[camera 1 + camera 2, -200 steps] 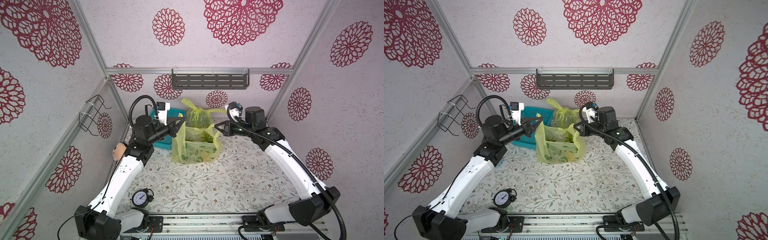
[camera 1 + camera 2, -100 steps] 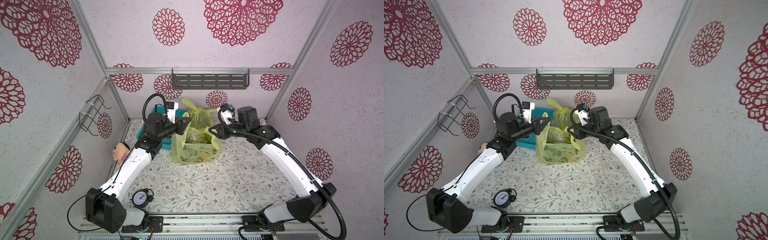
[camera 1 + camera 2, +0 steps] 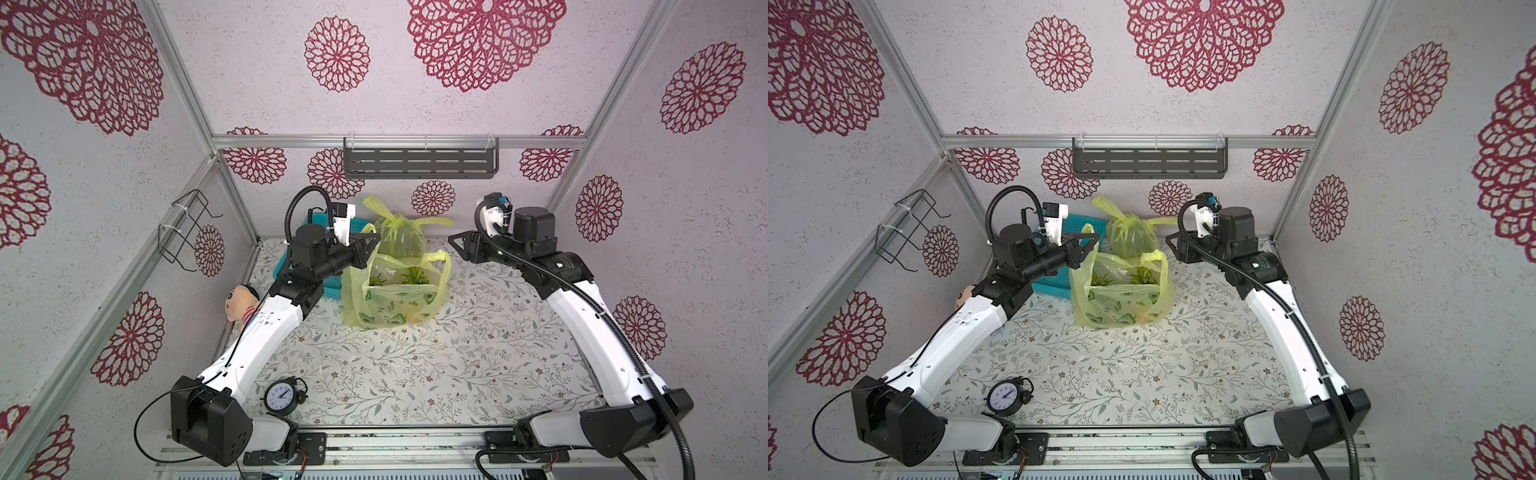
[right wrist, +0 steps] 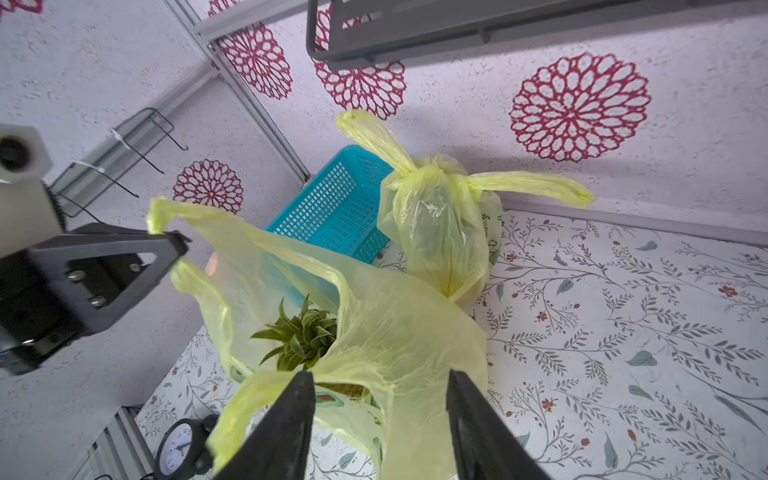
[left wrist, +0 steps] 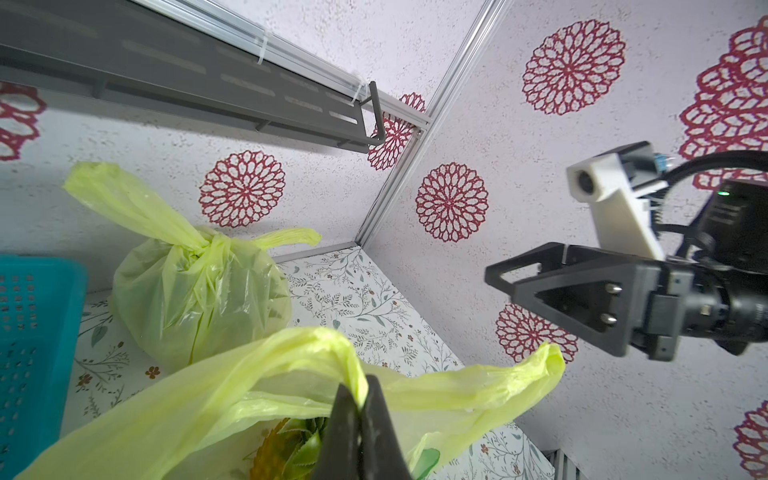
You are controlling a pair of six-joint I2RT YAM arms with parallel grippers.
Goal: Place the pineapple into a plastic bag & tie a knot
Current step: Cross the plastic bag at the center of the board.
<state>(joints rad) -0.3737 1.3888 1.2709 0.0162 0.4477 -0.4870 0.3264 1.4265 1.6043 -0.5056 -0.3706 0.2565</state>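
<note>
Released and drawn back from the plastic bag [image 3: 395, 299], the right gripper [image 3: 454, 242] stands with jaws spread.
Meanwhile the left gripper [image 5: 359, 388] stays pinched on one bag handle [image 5: 316, 349]; the pineapple [image 4: 303, 336] sits inside the open bag, apparently upright, crown showing, near a knotted bag [image 3: 399, 237].

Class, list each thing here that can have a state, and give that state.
open bag, untied, mouth open, held by one handle.
pineapple, inside the open bag, crown up.
second bag, knotted shut.
left gripper, shut on the open bag.
right gripper, open, holding nothing.
</note>
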